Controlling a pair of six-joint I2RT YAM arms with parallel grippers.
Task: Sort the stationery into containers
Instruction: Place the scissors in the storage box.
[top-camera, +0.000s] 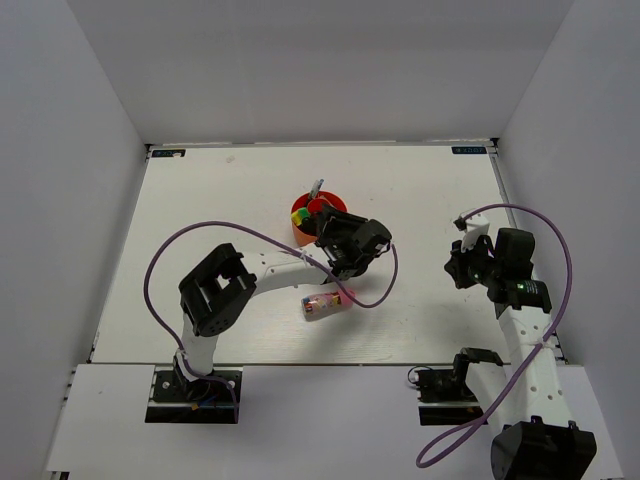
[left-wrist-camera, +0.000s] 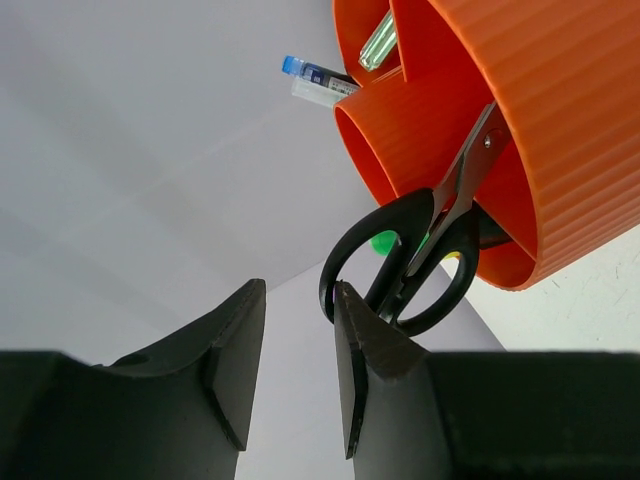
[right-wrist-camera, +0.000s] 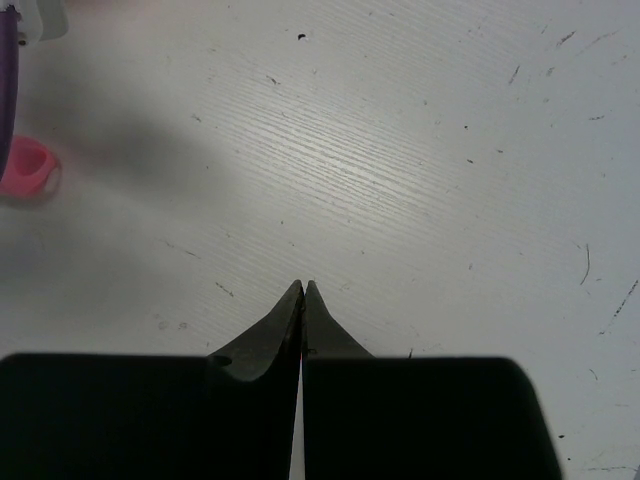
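The left arm rises from its base at the near edge, bends at the elbow and stretches across the table (top-camera: 420, 190) to the right and away. Its wrist ends over the near side of the orange-red organiser (left-wrist-camera: 570, 120). The left gripper (left-wrist-camera: 298, 290) points at the organiser's wall, its two fingers set partway apart with nothing between them. The scissors (left-wrist-camera: 400, 265) stand in the organiser, blades inside a compartment and black handles sticking out over the rim. One handle loop lies just past the tip of the gripper's finger (left-wrist-camera: 350, 330); whether they touch cannot be told. Green and yellow caps (left-wrist-camera: 385, 242) show through the handle loops. A pale green tube (left-wrist-camera: 378, 40) leans in another compartment, and a small blue-capped item (left-wrist-camera: 315, 75) pokes out beyond the rim.

A clear tube with a pink cap (top-camera: 325, 303) lies on its side on the table, near the organiser and just on the near side of the left forearm. A purple cable (top-camera: 160, 260) loops from the left arm's base up to its wrist.

The right arm is folded back, its wrist over the right part of the table, well apart from the organiser. The right gripper (right-wrist-camera: 303, 285) points down at bare tabletop with its fingers pressed together and grips nothing.
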